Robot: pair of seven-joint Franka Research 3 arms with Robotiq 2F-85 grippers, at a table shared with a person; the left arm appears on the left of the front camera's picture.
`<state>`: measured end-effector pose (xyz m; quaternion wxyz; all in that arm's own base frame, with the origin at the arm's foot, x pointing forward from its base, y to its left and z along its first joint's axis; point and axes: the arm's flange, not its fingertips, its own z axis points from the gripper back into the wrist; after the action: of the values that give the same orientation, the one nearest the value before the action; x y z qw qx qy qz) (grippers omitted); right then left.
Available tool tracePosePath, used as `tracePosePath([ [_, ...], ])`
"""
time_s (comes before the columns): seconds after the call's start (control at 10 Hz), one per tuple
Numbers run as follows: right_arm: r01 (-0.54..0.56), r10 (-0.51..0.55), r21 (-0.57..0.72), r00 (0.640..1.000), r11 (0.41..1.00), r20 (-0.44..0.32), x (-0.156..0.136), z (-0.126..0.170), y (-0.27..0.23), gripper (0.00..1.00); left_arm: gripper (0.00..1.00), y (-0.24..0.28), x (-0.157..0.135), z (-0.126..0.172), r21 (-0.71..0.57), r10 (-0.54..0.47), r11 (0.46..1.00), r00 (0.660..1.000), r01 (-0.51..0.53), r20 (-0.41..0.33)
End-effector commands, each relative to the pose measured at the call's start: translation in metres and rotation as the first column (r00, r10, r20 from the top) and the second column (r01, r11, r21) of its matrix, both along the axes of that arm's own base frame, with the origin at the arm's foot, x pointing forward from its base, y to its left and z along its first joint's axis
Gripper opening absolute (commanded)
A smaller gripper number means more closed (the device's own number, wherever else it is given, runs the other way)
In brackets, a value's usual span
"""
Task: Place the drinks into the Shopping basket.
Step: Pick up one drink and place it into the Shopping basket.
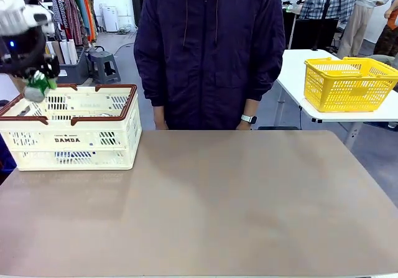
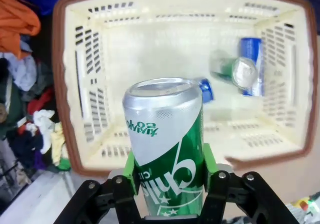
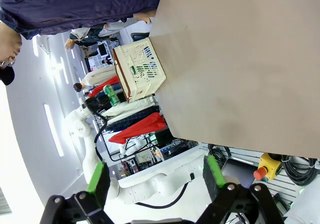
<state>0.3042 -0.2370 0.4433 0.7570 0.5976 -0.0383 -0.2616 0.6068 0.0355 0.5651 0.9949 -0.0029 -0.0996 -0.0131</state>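
Inside basket (image 2: 75, 108): three cans (image 2: 240, 71); left fingers (image 2: 131, 171) hold one (image 2: 167, 144).

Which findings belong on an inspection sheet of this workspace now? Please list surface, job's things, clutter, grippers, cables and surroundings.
Surface: brown table, bare.
Job's things: Shopping basket at the table's left; cans lie inside; green can above it.
Clutter: nothing seen.
Grippers: left gripper shut on the green can; right gripper open, holding nothing.
Cables: black cables beside the table edge.
Surroundings: person at far side; yellow basket on another table.
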Motion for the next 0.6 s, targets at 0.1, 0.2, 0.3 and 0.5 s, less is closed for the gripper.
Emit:
tracePosePath([
  [0.1, 0.004, -0.004, 0.018, 1.0, 1.0, -0.001, 0.001, 0.005, 0.0, 1.0, 0.0, 0.023, 0.025, -0.059, 0.047, 0.023, 0.999, 1.0, -0.023, -0.001],
  [0.2, 0.004, -0.004, 0.018, 1.0, 1.0, -0.001, 0.001, 0.005, 0.0, 1.0, 0.0, 0.022, 0.025, -0.068, 0.0, -0.005, 1.0, 1.0, 0.005, -0.012],
  [0.3, 0.004, -0.004, 0.018, 1.0, 1.0, -0.001, 0.001, 0.005, 0.0, 1.0, 0.0, 0.025, 0.031, -0.076, -0.011, -0.006, 1.0, 1.0, 0.006, 0.009],
  [0.5, 0.004, -0.004, 0.018, 1.0, 1.0, -0.001, 0.001, 0.005, 0.0, 1.0, 0.0, 0.029, 0.041, -0.1, -0.026, 0.002, 1.0, 0.998, -0.003, -0.059],
])
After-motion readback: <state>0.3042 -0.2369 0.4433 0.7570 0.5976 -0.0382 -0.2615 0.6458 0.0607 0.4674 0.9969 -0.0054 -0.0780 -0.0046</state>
